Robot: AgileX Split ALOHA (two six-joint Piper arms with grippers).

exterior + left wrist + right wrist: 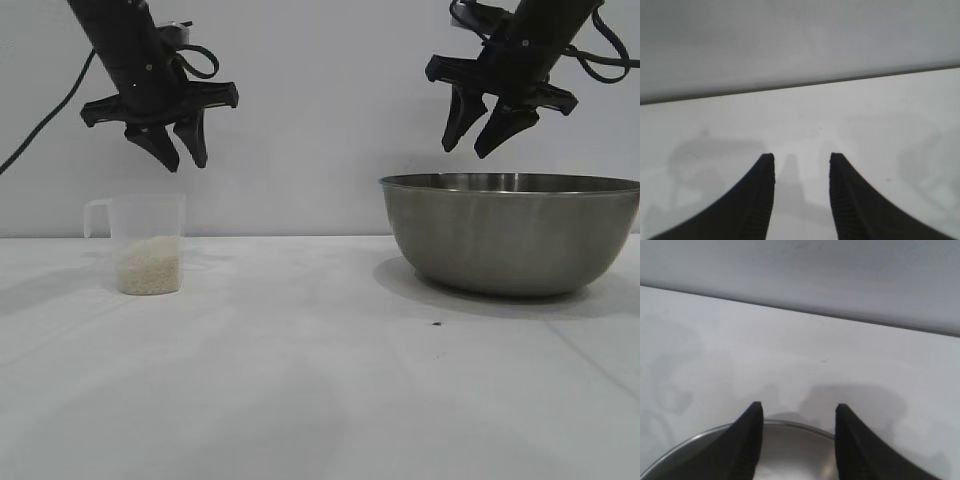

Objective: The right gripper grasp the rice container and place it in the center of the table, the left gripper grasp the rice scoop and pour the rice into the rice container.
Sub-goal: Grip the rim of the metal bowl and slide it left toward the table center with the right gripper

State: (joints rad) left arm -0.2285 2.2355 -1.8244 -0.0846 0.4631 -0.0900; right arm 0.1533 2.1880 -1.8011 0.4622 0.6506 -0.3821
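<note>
The rice container (515,232), a large steel bowl, stands at the right of the white table (300,370). My right gripper (470,150) hangs open above its left rim, holding nothing; the right wrist view shows the rice container's rim (790,424) between the open fingers of the right gripper (797,408). The rice scoop (148,243), a clear plastic cup with a side handle, stands at the left with rice (150,266) in its bottom. My left gripper (186,163) hovers open just above it. In the left wrist view the left gripper (801,158) frames only bare table.
A pale wall (320,100) rises behind the table's far edge. A tiny dark speck (436,323) lies on the table in front of the bowl. The broad stretch of tabletop between cup and bowl holds nothing else.
</note>
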